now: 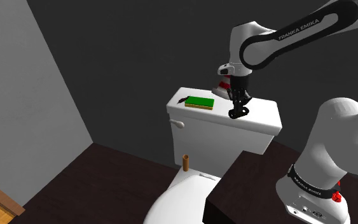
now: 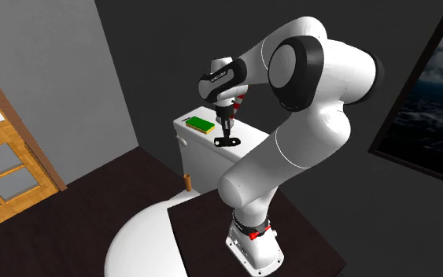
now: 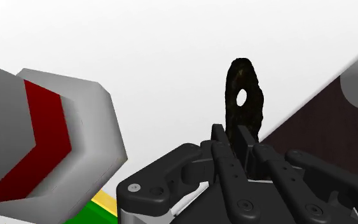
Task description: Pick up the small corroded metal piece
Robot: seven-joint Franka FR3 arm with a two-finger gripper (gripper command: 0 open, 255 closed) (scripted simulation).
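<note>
A small dark, rough metal piece (image 3: 243, 105) with a hole through it is clasped between my gripper's (image 3: 238, 145) fingers and sticks out past the fingertips. In the shoulder view my gripper (image 1: 238, 102) points down over the white toilet tank lid (image 1: 266, 118), and the piece (image 1: 238, 112) hangs at its tip, close over the lid. I cannot tell whether it touches the lid. The second exterior view shows the same gripper (image 2: 226, 130) and piece (image 2: 227, 142).
A green flat block (image 1: 199, 102) (image 2: 200, 123) lies on the lid beside the gripper. A red and white object (image 1: 222, 86) (image 3: 44, 140) stands just behind it. A brown roll (image 1: 185, 163) stands below the tank, above the toilet bowl (image 1: 177, 197). Dark walls close in behind.
</note>
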